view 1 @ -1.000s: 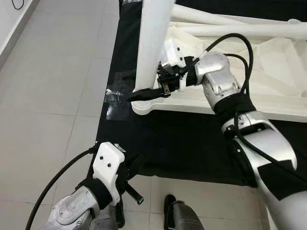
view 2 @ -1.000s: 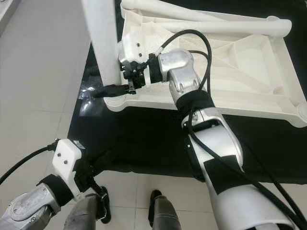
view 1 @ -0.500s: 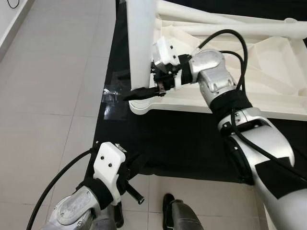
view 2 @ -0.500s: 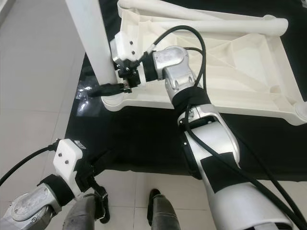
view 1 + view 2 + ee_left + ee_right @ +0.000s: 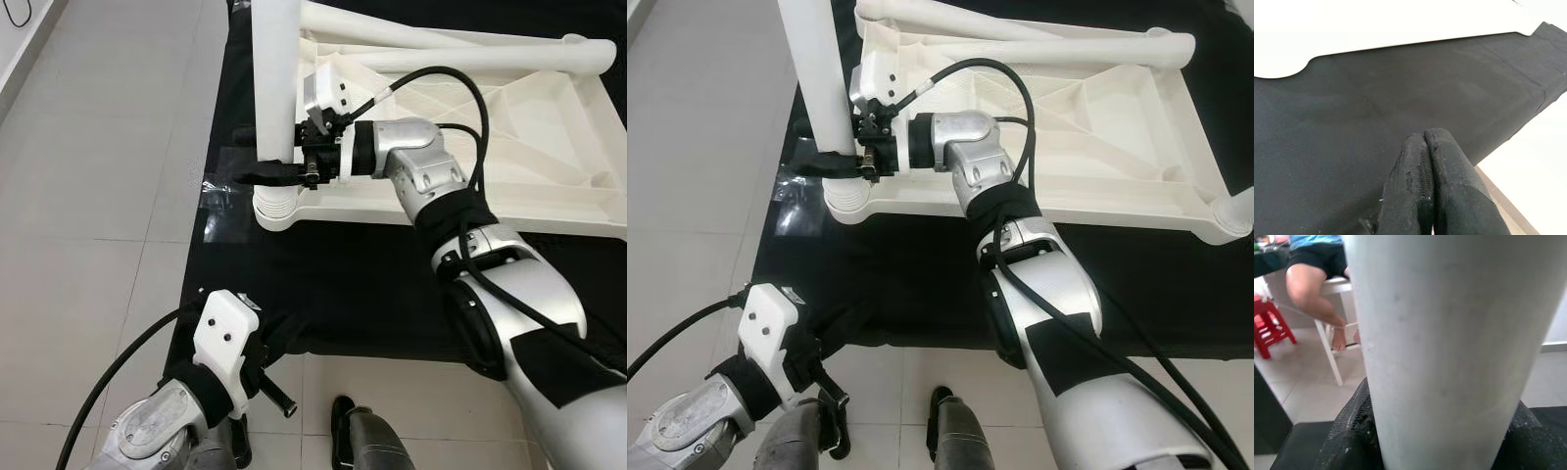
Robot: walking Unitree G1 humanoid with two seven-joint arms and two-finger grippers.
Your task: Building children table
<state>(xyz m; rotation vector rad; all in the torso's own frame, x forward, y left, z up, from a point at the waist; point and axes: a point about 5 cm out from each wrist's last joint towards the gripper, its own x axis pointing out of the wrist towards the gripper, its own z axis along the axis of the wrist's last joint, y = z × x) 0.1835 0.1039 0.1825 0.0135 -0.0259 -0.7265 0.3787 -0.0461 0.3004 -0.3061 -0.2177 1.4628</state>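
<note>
White plastic throughout: the upturned tabletop (image 5: 549, 147) lies on a black mat (image 5: 372, 284), and the right end effector (image 5: 279, 176) clamps the table leg (image 5: 274, 78) just above its corner socket (image 5: 274, 208), the leg standing nearly upright. Should the leg tilt as it's pressed home, it could jam or skid off the socket (the grip sits low). The left end effector (image 5: 1425, 196), fingers pressed together and empty, hangs near the mat's front edge.
</note>
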